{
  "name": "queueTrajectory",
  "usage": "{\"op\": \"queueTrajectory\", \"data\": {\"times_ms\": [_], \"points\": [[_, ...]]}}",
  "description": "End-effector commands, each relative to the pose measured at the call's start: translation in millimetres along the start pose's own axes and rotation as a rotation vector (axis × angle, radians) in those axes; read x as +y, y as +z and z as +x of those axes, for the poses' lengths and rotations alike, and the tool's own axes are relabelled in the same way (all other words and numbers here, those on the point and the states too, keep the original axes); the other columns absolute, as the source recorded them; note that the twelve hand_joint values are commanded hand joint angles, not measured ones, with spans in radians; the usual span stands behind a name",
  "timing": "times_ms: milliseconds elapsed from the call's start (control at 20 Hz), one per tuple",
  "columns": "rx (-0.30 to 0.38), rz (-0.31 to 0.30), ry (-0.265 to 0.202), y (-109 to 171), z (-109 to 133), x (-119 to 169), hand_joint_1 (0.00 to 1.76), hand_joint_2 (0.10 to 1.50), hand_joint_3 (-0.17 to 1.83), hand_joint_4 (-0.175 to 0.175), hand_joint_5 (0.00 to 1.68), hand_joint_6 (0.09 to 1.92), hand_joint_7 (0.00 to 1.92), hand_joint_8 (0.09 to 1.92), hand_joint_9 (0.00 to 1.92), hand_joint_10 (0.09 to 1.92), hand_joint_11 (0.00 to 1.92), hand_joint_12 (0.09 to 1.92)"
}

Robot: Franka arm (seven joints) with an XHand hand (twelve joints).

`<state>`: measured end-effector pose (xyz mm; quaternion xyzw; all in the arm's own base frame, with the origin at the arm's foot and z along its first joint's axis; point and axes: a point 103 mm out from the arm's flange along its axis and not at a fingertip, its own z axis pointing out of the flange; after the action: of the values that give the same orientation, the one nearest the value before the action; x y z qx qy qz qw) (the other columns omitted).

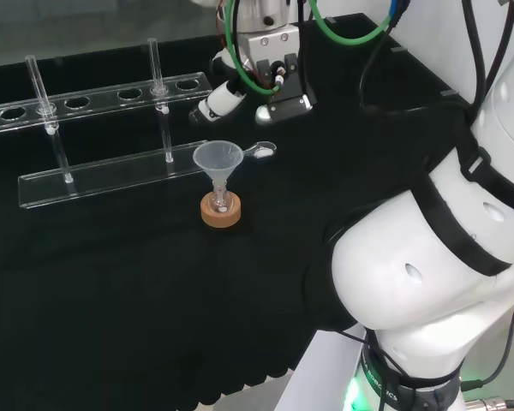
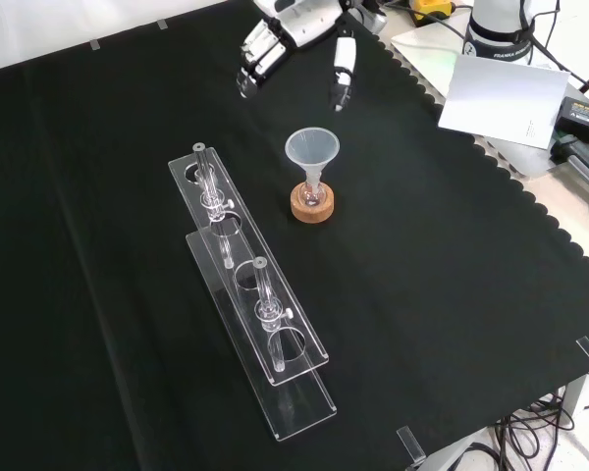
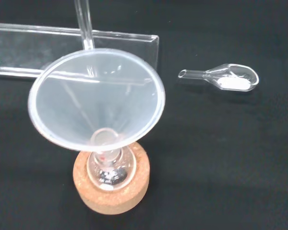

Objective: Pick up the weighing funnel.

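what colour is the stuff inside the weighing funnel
White: a small patch of powder in the clear weighing funnel. The wrist view shows it best.

The head view looks from behind and above the arm's base, past the white arm links (image 1: pixel 428 257) at its right, across the black cloth (image 1: pixel 111 300) toward its far edge. The front view looks steeply down on the cloth from before the arm, about a quarter turn round, with the hand (image 2: pixel 265 47) at its top. The wrist view looks down from close above. All three share the funnel (image 3: pixel 96 96) on its cork ring (image 3: pixel 110 191) and part of the clear rack (image 2: pixel 275 314).
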<state>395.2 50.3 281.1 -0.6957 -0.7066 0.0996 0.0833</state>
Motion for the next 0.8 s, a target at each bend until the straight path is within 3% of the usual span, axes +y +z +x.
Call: {"op": "queueTrajectory", "data": {"times_ms": [50,550,800], "points": [[0.037,0.004,0.017,-5,-24,7,0.49,0.76,-0.01,-0.049,0.30,0.09,0.15,0.67,0.34,0.73,0.35,1.50],[0.080,-0.026,0.085,-11,-83,31,0.53,0.78,0.00,-0.051,0.33,0.09,0.18,0.69,0.40,0.71,0.36,1.49],[0.088,-0.018,0.109,-8,-113,49,0.65,0.83,0.03,-0.041,0.42,0.09,0.26,0.69,0.50,0.65,0.42,1.44]]}}
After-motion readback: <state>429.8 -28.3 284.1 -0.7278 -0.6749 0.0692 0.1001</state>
